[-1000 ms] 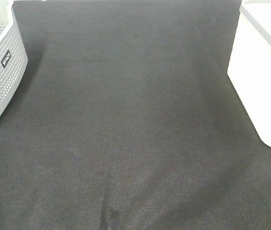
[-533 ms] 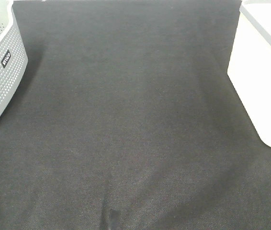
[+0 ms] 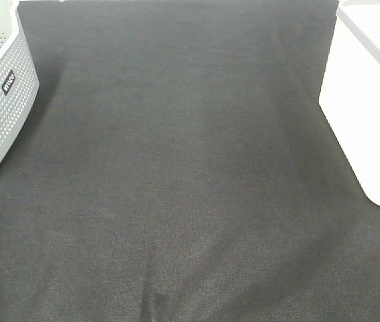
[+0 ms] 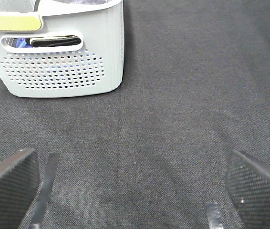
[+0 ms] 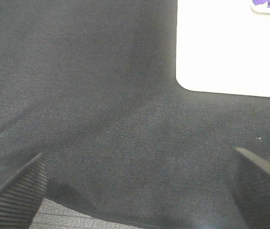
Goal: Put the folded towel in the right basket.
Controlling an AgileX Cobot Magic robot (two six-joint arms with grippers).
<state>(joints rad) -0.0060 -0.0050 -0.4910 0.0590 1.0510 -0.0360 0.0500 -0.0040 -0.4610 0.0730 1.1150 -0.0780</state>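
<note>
The right basket [image 3: 371, 100] is white with plain walls and stands at the table's right edge. It also shows in the right wrist view [image 5: 230, 47], where a bit of purple cloth [image 5: 268, 4] shows at its top edge. No towel lies on the black cloth. My left gripper [image 4: 132, 191] is open and empty over the cloth, facing the grey basket. My right gripper [image 5: 135, 191] is open and empty, a little short of the white basket. Neither gripper shows in the exterior high view.
A grey perforated basket [image 3: 2, 100] stands at the left edge and holds dark and blue items [image 4: 54, 42] seen through its handle slot. A black cloth [image 3: 183, 168] covers the table between the baskets.
</note>
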